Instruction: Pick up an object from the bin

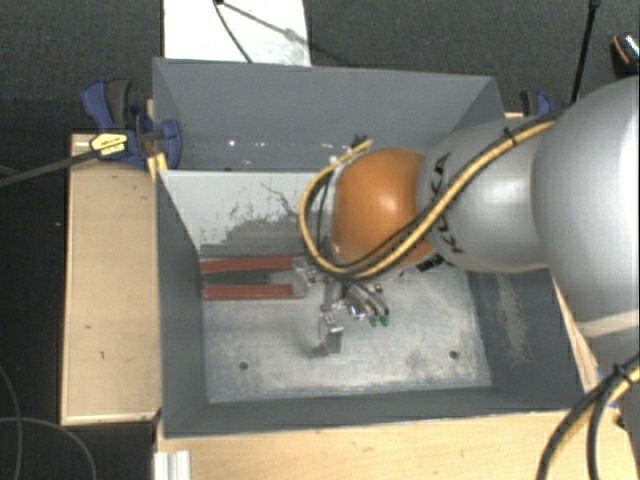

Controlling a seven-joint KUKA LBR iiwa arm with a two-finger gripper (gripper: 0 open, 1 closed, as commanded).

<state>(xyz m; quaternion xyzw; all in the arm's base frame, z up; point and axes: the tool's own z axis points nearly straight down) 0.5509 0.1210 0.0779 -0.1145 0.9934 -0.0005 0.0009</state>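
Observation:
A tool with two long red-brown handles lies flat on the bin floor at the left, its grey metal end pointing right towards the middle. My gripper hangs low over the floor near the bin's middle, just right of and slightly in front of that metal end. It sits under the orange cover, which hides its upper part. I see nothing held in it.
The arm and its orange cover with looped cables reach in from the right and hide the bin's right back part. Bare scuffed floor shows in front of the gripper and to its right.

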